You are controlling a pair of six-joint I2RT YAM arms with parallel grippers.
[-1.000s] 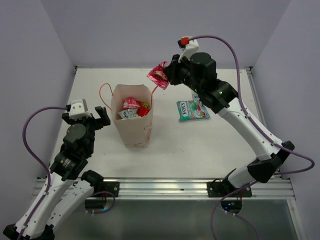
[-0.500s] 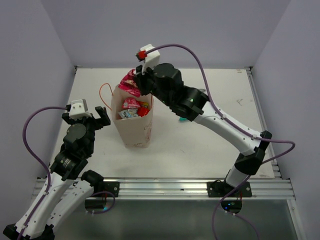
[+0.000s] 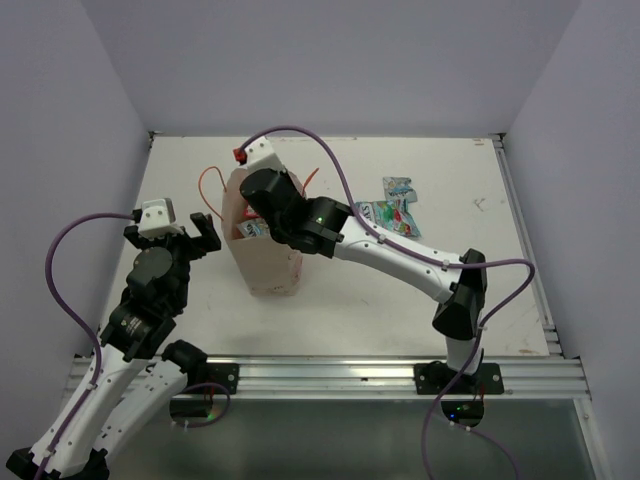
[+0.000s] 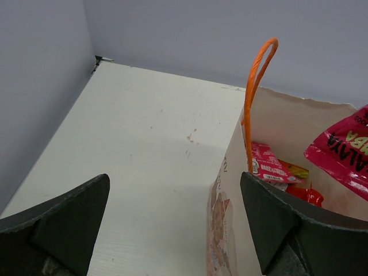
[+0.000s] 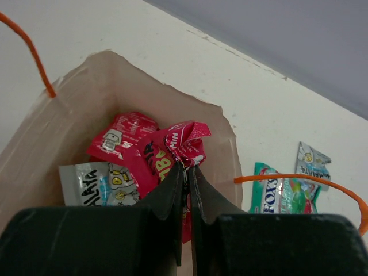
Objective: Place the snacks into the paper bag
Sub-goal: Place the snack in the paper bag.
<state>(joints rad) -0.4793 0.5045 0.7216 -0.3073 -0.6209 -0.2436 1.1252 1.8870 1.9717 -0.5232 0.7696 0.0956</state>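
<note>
Inside the mouth of the bag (image 5: 69,123), found the right fingers (image 5: 167,198) clamped tight on a crumpled red packet (image 5: 183,141), not yet let go. Beneath it, counted at least 2 more already in: a pink packet (image 5: 121,135) and a silver packet (image 5: 95,184). Glimpsed bits of red and yellow down there from the left wrist view too.

Out on the tabletop (image 3: 400,290), saw 2 left to fetch: a FOX'S packet (image 3: 385,213) and a light blue packet (image 3: 398,188), lying just beside each other, to the right of the bag. Judged the job well past halfway, with this drop and 2 more trips remaining.

Beside the bag's left wall, noted the left fingers (image 4: 63,218) spread wide, holding nothing.

Could not count the bag's full contents, buried in layers and blocked overhead by the right arm (image 3: 400,255). Could not rule out another packet behind that arm either.
</note>
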